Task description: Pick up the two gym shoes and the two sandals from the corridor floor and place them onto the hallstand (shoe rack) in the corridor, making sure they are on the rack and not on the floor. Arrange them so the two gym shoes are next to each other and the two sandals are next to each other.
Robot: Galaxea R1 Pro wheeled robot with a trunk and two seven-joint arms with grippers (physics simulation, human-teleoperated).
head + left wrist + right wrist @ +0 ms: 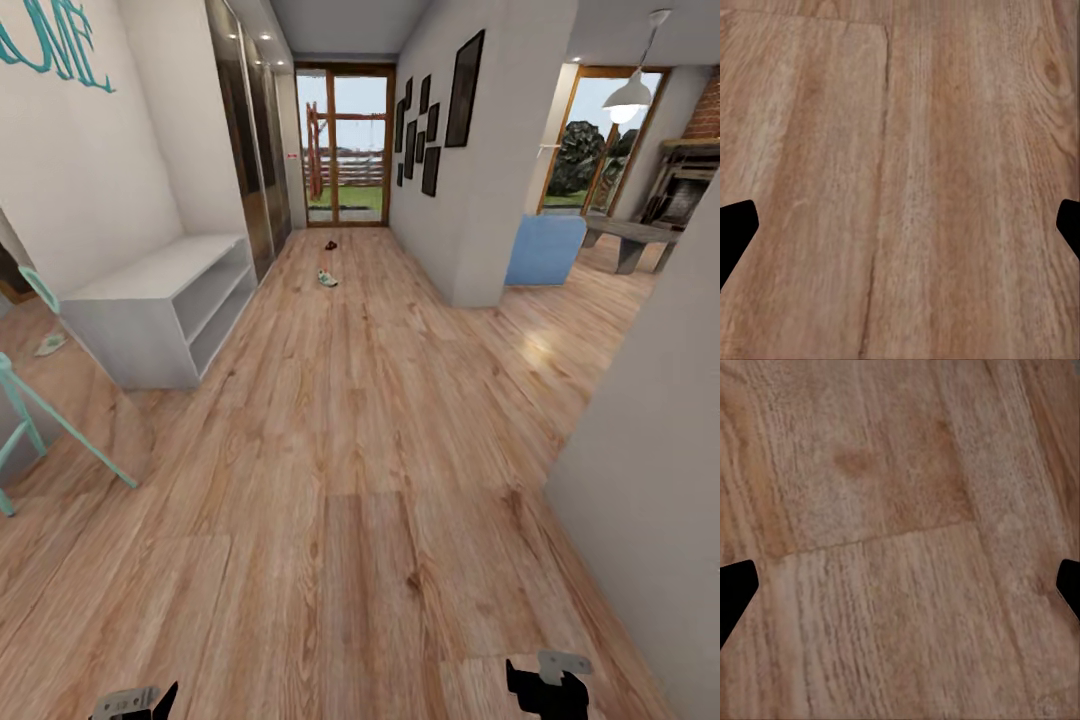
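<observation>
Far down the corridor floor (360, 450) lies one gym shoe (327, 279), small and white with green. A dark sandal (330, 244) lies beyond it, nearer the glass door. Both are too small to make out in detail. The hallstand is in view, against the left wall. My left gripper (135, 705) and right gripper (548, 688) sit at the near edge of the head view, far from the shoes. Seen from the wrists, the left gripper (900, 232) and right gripper (900, 592) are both open over bare planks, holding nothing.
The hallstand, a straight-sided white bench unit (165, 300), stands against the left wall under teal lettering (60, 45). Teal chair legs (40, 420) stand at the near left, with a small pale shoe-like shape (50, 344) behind them. A grey wall corner (640, 450) juts in on the right.
</observation>
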